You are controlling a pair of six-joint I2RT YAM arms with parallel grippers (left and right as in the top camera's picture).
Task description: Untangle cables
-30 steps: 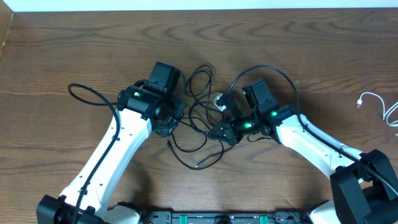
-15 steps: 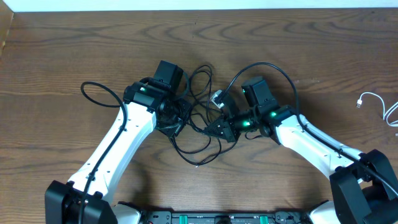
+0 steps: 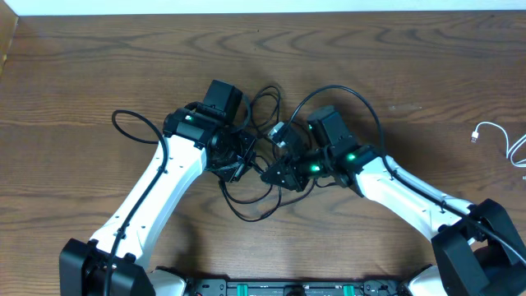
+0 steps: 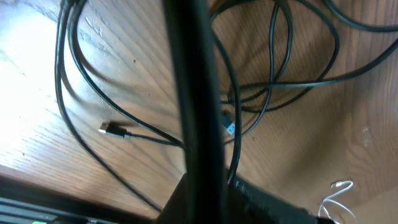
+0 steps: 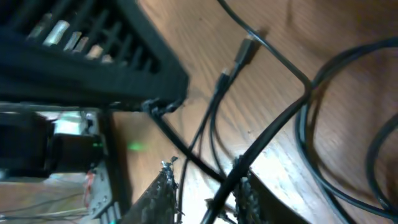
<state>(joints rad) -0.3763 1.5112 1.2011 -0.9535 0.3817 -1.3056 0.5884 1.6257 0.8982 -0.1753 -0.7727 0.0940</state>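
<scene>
The worktop [image 3: 99, 66] is showing warm brown wood with darker wavy grain, and a white strip [image 3: 246, 6] is running along the top edge of the frame. At the centre the tangled cables [image 3: 256, 219] are showing black, while one white cable [image 3: 479, 134] is lying at the right edge. The left arm [image 3: 146, 197] and right arm [image 3: 411, 196] are wearing white shells with black joints, and small green lights [image 3: 352, 156] are glowing on them.

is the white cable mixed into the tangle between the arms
No, the white cable lies alone at the far right, well apart from the black cables tangled in the middle.
</scene>
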